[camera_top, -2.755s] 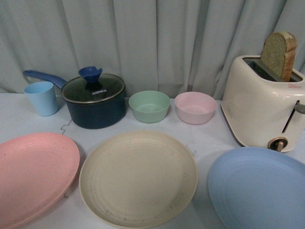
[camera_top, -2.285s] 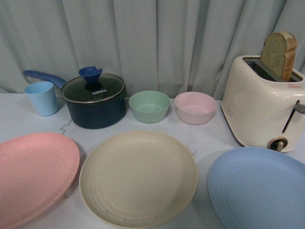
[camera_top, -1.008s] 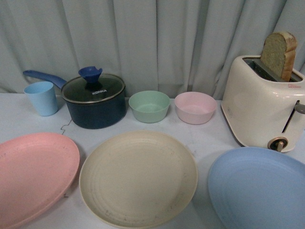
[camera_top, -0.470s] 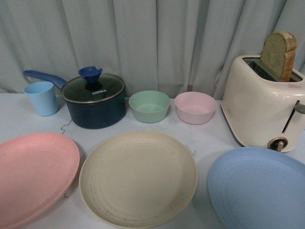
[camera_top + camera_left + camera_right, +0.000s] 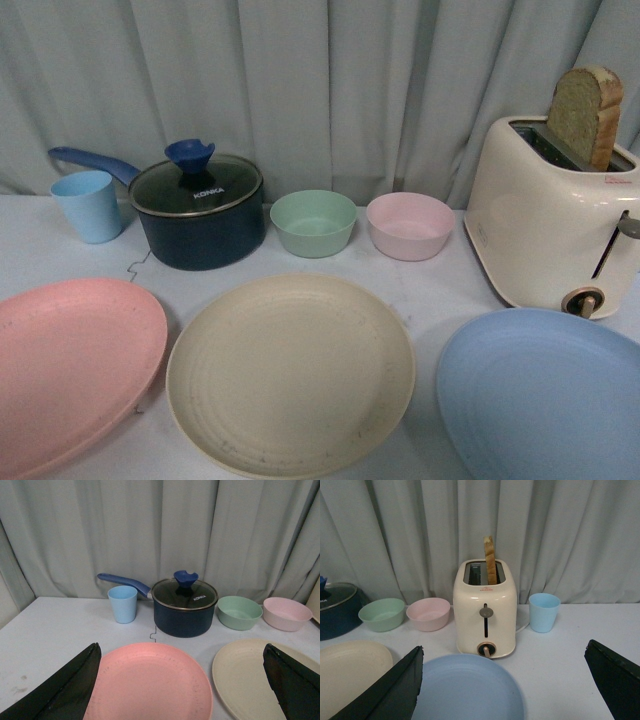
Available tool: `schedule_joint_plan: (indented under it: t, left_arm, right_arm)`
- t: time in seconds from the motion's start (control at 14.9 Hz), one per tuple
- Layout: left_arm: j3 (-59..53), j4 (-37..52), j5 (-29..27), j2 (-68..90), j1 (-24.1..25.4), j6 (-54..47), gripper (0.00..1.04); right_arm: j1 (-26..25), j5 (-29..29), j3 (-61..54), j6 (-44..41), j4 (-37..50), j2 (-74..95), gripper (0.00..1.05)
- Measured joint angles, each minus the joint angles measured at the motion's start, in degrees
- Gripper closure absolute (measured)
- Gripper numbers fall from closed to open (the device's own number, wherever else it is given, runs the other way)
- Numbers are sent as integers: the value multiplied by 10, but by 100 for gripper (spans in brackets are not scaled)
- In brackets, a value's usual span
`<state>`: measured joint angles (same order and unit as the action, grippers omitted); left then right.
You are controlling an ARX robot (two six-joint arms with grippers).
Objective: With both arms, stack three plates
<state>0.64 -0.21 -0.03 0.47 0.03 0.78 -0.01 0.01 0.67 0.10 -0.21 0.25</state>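
Three plates lie side by side on the white table in the front view: the pink plate (image 5: 70,370) at left, the cream plate (image 5: 290,372) in the middle, the light blue plate (image 5: 545,395) at right. None overlap. Neither arm shows in the front view. My left gripper (image 5: 185,685) is open and empty, its black fingers (image 5: 65,690) wide apart above the pink plate (image 5: 150,680), with the cream plate (image 5: 245,675) beside it. My right gripper (image 5: 507,685) is open and empty above the light blue plate (image 5: 467,687).
Behind the plates stand a light blue cup (image 5: 88,205), a dark blue lidded pot (image 5: 198,210), a green bowl (image 5: 313,222), a pink bowl (image 5: 410,225) and a cream toaster (image 5: 550,225) holding bread. A second blue cup (image 5: 543,612) stands beside the toaster. Grey curtains hang behind.
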Motion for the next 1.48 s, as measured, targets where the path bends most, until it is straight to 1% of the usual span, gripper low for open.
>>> schedule_joint_plan:
  t: [0.34,0.4,0.47,0.54,0.67,0.81,1.01,1.08,1.14,1.21,1.28,1.34,1.48]
  left_arm:
    - [0,0,0,0,0,0,7]
    - [17,-62,-35,12,-12,17,7]
    - [62,-133,-94,103,-23,61,7]
    - [87,-81,-91,185,9,85,7]
    - [125,49,-8,306,67,80,7]
    - [142,103,28,367,89,69,7]
    - [154,140,50,421,108,58,7]
    - [163,173,71,463,123,50,7]
    - [185,233,112,553,151,30,7]
    - [223,300,139,676,186,1,7]
    - [269,335,150,779,213,-23,7]
    - [311,330,161,867,235,-43,7]
    - [336,317,186,995,264,-78,7]
  right_arm:
    - [0,0,0,0,0,0,6]
    - [0,0,0,0,0,0,6]
    - [0,-1,0,0,0,0,6]
    - [0,0,0,0,0,0,6]
    - [0,0,0,0,0,0,6]
    - [0,0,0,0,0,0,6]
    - [0,0,0,0,0,0,6]
    - [0,0,0,0,0,0,6]
    - [0,0,0,0,0,0,6]
    - [0,0,0,0,0,0,6]
    - [0,0,0,0,0,0,6]
    - [0,0,0,0,0,0,6]
    - [0,0,0,0,0,0,6]
